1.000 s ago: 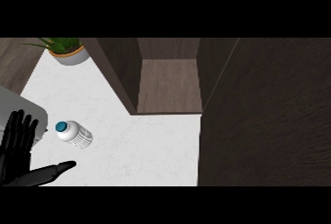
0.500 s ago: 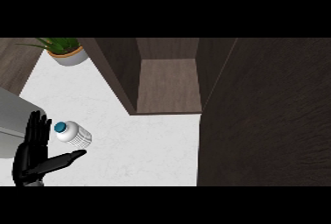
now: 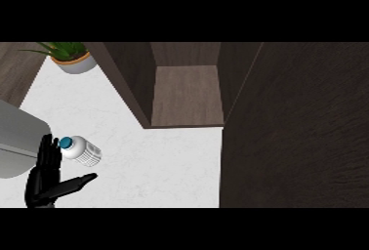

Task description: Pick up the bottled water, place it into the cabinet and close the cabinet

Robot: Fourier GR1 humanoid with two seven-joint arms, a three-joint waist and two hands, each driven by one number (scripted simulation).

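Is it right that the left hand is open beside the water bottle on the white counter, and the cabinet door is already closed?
Not quite. The head view shows the cabinet open, its shelf visible. The rest holds: the left hand is open, fingers straight, beside the water bottle standing on the white counter.

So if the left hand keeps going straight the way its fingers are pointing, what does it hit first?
Probably the bottled water. The left hand is open with fingers pointing up the counter, their tips right beside the bottle's blue cap. Height is unclear from above, so it might pass alongside instead.
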